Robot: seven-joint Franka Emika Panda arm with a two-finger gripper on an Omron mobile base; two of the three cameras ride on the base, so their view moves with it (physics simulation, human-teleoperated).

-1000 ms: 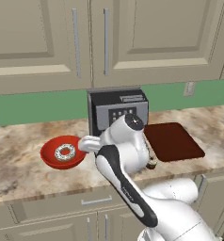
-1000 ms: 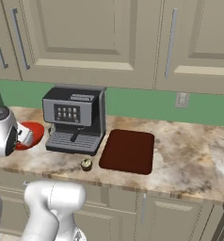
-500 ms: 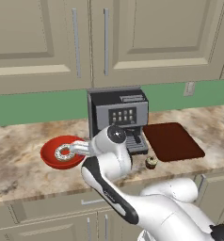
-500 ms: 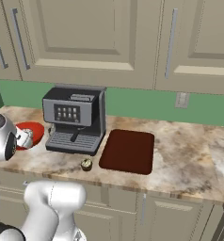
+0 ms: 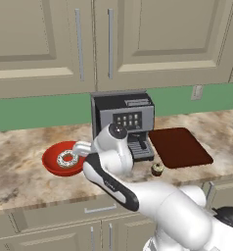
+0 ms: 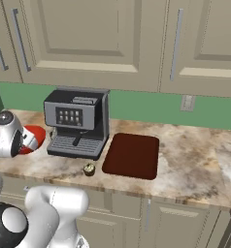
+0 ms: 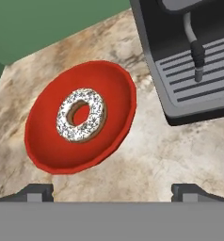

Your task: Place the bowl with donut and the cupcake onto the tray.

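Note:
The bright red bowl [image 7: 111,87] sits on the counter left of the coffee machine, with the white-iced, sprinkled donut [image 7: 81,115] lying in its middle. My gripper [image 7: 112,192] hangs open well above the counter, higher than the bowl's near-right rim, its two fingertips [image 7: 36,192] spread wide with nothing between them. From the left base view the hand [image 5: 79,148] reaches over the right edge of the bowl [image 5: 51,164]. The cupcake [image 5: 157,169] stands near the counter's front edge, just left of the near-left corner of the maroon tray [image 5: 179,147], which lies flat to the right of the machine.
A black coffee machine [image 5: 122,120] stands between bowl and tray, its drip tray [image 7: 198,70] close to my hand's right. Wall cabinets hang above. A green backsplash runs behind the counter, and a wall outlet [image 6: 187,102] sits above the tray.
The arm has shifted only slightly, keeping the hand at the bowl's right rim. The jaws stayed open; bowl, cupcake and tray have not moved.

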